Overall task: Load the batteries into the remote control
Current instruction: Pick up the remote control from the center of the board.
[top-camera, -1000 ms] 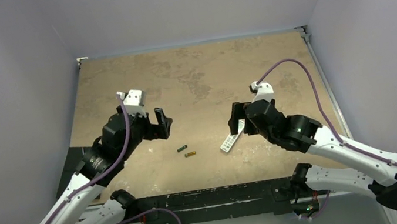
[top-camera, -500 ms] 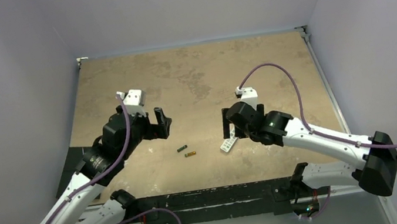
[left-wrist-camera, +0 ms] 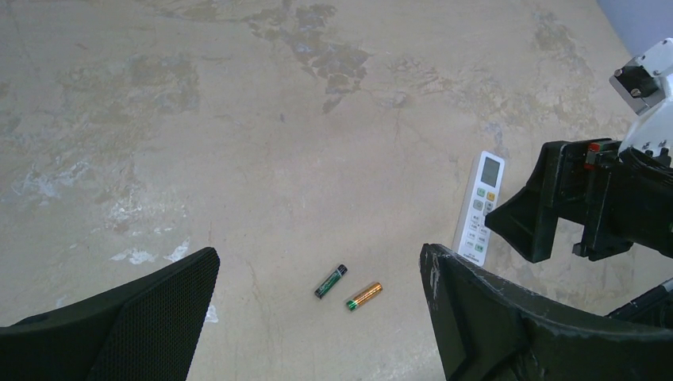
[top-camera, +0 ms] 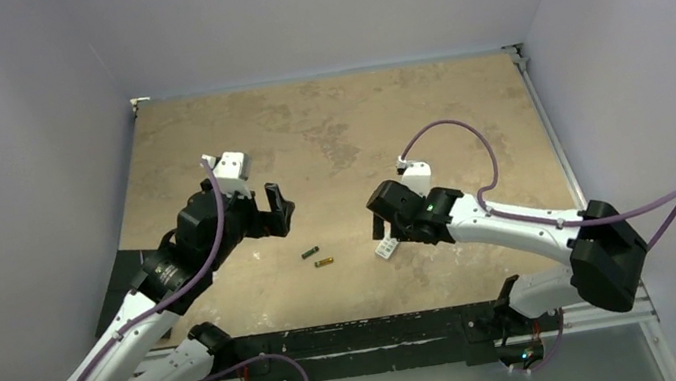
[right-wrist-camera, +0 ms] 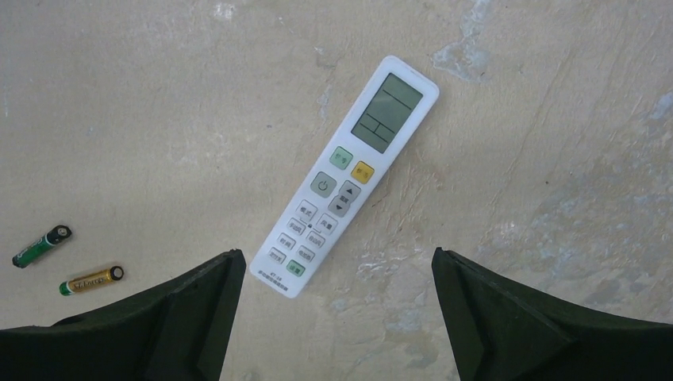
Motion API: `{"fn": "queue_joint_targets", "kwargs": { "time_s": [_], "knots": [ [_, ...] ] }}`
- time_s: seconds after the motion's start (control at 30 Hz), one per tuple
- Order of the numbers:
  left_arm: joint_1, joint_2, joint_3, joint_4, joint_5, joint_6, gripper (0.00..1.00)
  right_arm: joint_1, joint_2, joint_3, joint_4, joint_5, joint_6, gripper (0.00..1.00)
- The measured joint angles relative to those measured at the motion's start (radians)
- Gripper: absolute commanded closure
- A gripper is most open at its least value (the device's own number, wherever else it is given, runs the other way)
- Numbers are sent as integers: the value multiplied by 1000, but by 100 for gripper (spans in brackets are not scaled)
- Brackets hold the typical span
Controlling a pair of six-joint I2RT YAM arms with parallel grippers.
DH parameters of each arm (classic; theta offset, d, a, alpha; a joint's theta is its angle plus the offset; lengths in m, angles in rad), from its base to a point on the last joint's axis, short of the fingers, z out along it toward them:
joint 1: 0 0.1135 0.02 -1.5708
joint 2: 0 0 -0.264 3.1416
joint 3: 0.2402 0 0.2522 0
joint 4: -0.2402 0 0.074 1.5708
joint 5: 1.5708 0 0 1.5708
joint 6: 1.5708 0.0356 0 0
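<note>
The remote control (right-wrist-camera: 345,186) is seen lying face up on the table (top-camera: 324,122). It is a slim white bar with a grey display at one end. Below the display a green and a yellow button are set, and rows of small grey buttons fill the rest, with one more green button at the bottom edge.

The two batteries are laid side by side, a little apart, to the left of the remote control in the top view. The green-black battery (right-wrist-camera: 41,246) is placed slightly farther from the remote control than the gold battery (right-wrist-camera: 92,280), whose one end is dark. Neither is touched by anything.

The right gripper (right-wrist-camera: 333,270) is held spread wide directly above the remote control, with one finger on each side of its button end, and nothing is grasped. In the top view most of the remote control is hidden under this gripper. The left gripper (left-wrist-camera: 319,254) is also spread wide and empty. It is held above the table beyond the batteries, well apart from the remote control.

Compared with a second ago, the right gripper has been lowered towards the remote control. The left arm, the batteries and the remote control are unchanged.
</note>
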Motion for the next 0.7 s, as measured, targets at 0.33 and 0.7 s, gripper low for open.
{"fn": "queue_joint_targets", "kwargs": {
  "time_s": [0.33,0.7],
  "knots": [
    [4,0,0,0,8,0,1,0,104,51,-34,5,142,1],
    [5,-8,0,0,25,0,1,0,238,99,-61,4,278,1]
  ]
}}
